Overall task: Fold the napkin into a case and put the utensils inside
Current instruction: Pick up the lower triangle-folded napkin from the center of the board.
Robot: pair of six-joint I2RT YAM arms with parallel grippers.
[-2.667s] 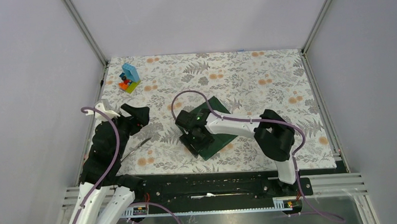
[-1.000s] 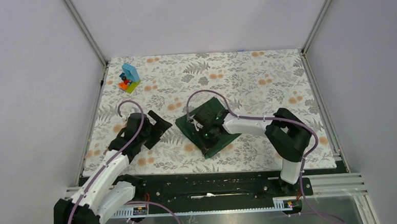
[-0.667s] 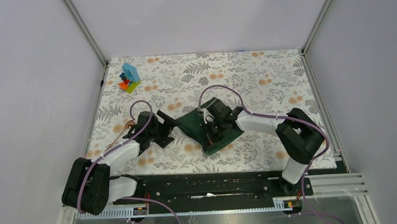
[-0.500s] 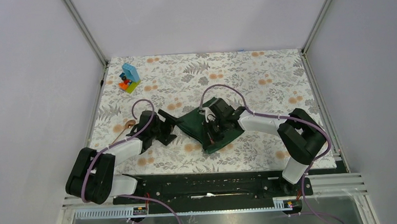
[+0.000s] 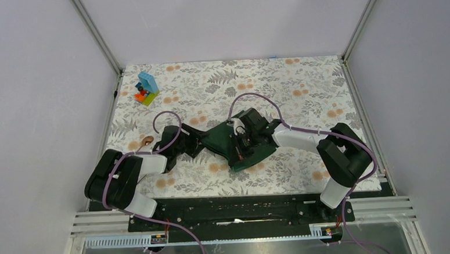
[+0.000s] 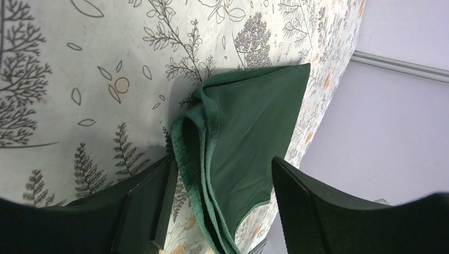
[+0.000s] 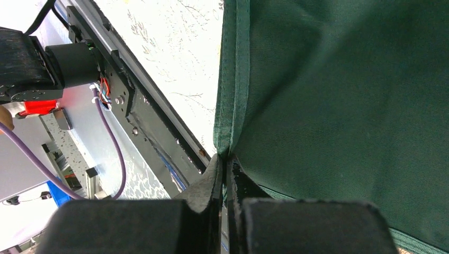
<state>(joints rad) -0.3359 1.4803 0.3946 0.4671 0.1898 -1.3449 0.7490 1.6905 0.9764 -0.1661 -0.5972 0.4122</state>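
- Napkin (image 5: 216, 142): folded, dark green, lying at the middle of the desk (image 5: 302, 88).
- Left claw (image 6: 221, 169): fingers apart, straddling the napkin's layered edge without pinching it.
- Right claw (image 7: 226, 164): closed tight on the napkin's hem.
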